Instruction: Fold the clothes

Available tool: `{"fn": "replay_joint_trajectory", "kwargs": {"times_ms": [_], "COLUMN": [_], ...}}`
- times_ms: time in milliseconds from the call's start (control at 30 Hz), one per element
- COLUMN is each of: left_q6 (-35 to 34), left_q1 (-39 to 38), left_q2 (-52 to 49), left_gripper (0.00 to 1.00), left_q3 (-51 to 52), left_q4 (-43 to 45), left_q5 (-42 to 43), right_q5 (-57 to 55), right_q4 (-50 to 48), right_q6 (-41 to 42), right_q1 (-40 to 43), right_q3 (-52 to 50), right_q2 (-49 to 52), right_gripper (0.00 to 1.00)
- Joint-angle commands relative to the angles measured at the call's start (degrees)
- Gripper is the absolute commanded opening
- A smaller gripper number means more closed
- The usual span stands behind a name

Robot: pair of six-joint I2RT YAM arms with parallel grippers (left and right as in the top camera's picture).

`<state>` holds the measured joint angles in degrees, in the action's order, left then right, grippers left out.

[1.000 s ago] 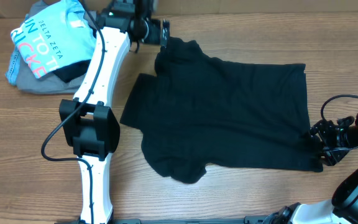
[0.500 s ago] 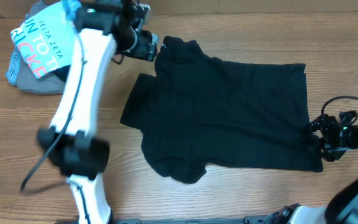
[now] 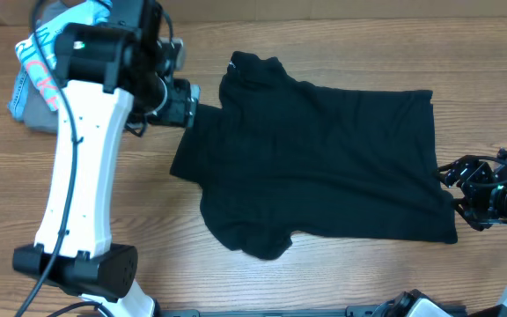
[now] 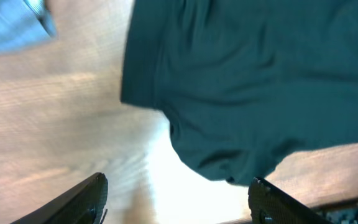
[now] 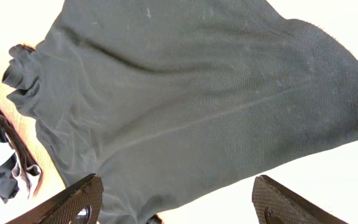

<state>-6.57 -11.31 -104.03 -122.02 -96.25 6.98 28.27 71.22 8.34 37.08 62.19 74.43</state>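
Observation:
The black T-shirt (image 3: 324, 158) lies spread flat on the wooden table, collar at the upper left, hem at the right. It also shows in the left wrist view (image 4: 253, 81) and the right wrist view (image 5: 185, 99). My left gripper (image 3: 186, 103) is open and empty, just left of the shirt's upper sleeve; its fingers (image 4: 176, 202) frame bare table below the shirt. My right gripper (image 3: 460, 187) is open and empty at the shirt's right hem; its fingers (image 5: 176, 202) straddle the hem edge without holding it.
A light blue printed shirt (image 3: 44, 62) lies on a grey folded garment (image 3: 38, 116) at the far left, partly behind my left arm (image 3: 82, 185). The table's front edge runs below the shirt.
My left gripper has risen and moved left, off the shirt. The collar now lies flat. My right gripper has risen.

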Motion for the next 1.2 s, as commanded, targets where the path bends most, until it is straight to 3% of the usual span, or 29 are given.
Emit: {"fn": "replay_joint_trajectory", "kwargs": {"times_ms": [0, 333, 700, 767, 800, 867, 967, 1167], "left_q6": [-3.89, -13.29, -15.39, -16.09, -16.59, -16.83, -16.28, -16.13], "left_q1": [-1.92, -8.63, -8.7, -8.7, -8.7, -8.61, -7.61, 1.97], "left_q2": [-1.27, -1.27, -1.29, -1.29, -1.29, -1.29, -1.25, -1.16], "left_gripper": [0.75, 0.77, 0.74, 0.66, 0.52, 0.05, 0.04, 0.04], "left_q3": [10.05, 43.34, 61.13, 63.14, 64.19, 65.13, 64.41, 55.71], "left_q4": [1.03, 22.4, 37.62, 41.31, 43.3, 44.44, 41.35, 26.01], "left_q5": [1.4, 0.76, 1.64, 1.73, 2.01, 2.05, -0.81, -16.9], "right_q5": [0.48, 0.28, -0.35, -0.35, -0.35, -0.37, -1.84, -3.41], "right_q4": [-0.17, -0.15, -0.72, -1.05, -1.11, -1.11, -1.22, -1.46], "right_q6": [-0.24, -0.26, -0.24, -0.24, -0.24, -0.24, -0.2, 0.7], "right_q1": [-0.11, -0.11, -0.11, -0.11, -0.11, -0.11, -0.11, -0.11], "right_q3": [0.87, 0.87, 0.85, 0.83, 0.83, 0.83, 0.83, 0.63], "right_q2": [-0.37, -0.37, -0.37, -0.37, -0.37, -0.37, -0.37, 0.04], "right_gripper": [0.81, 0.82, 0.82, 0.82, 0.82, 0.82, 0.82, 0.82]}}
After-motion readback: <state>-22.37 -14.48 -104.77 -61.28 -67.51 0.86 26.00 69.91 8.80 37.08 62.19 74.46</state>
